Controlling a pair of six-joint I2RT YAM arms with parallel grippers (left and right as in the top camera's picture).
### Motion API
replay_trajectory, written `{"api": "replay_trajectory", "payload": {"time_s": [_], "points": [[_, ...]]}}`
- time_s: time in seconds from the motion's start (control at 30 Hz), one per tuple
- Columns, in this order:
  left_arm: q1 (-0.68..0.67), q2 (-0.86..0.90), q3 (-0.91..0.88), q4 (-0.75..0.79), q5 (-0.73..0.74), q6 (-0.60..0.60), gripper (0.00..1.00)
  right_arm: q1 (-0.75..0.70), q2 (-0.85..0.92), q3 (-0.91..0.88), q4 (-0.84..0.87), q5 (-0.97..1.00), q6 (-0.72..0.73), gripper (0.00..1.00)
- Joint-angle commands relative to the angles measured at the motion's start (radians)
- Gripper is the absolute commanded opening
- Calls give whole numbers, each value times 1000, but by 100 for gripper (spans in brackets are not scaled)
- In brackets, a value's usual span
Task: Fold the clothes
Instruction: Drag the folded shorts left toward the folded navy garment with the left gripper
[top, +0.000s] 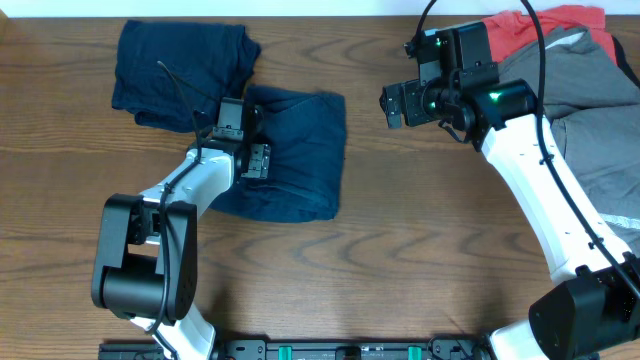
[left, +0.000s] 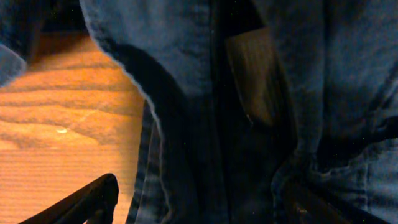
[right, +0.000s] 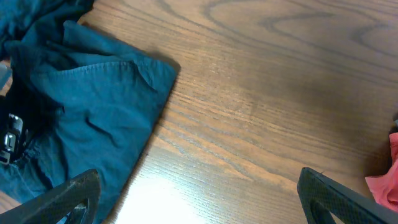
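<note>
Dark navy blue fabric shorts lie flat on the left-centre of the brown wood-grain table, with the left gripper on them.

A second dark navy blue garment, bunched into a rough square, lies at the rear left and meets the shorts at one corner. The left gripper rests at the left edge of the shorts. In the left wrist view its jaws are spread wide, with seamed fabric lying between them. The right gripper hangs over bare wood just right of the shorts, apart from them, its jaws spread wide with nothing between. A grey fabric garment lies at the right edge of the table, under the right arm. A coral-red fabric garment lies behind the grey one, touching it.
</note>
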Motion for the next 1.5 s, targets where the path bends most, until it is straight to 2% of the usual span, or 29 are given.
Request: {"api": "replay_trajectory", "payload": {"time_s": [0.0,0.23,0.4,0.53,0.6,0.73,0.9,1.07,1.2,1.3,1.4,1.47], "points": [[33,58,-6,13,-42,17,86,-2,2,-4,-6,-1,13,99],[85,110,-6,77,-42,17,87,-2,2,-4,-16,-1,13,99],[106,163,-6,134,-42,18,96,-2,2,-4,-20,-1,13,99],[105,229,-6,154,-30,25,96,-2,2,-4,-21,-1,13,99],[105,261,-6,150,-8,24,93,-2,2,-4,-21,-1,13,99],[105,306,-6,143,41,24,84,-2,2,-4,-21,-1,13,99],[106,319,-6,100,97,24,60,-2,2,-4,-23,-1,13,99],[106,319,-6,35,148,10,58,-2,2,-4,-23,-1,13,99],[106,319,-6,-31,163,-75,57,-2,2,-4,-23,-1,13,99],[106,319,-5,-95,257,-106,41,-2,2,-4,-23,-1,13,99],[106,315,10,-175,338,-124,9,-2,2,-4,-23,-1,13,99],[106,306,32,-235,345,-144,6,-2,2,-4,-23,-1,13,99]]}}
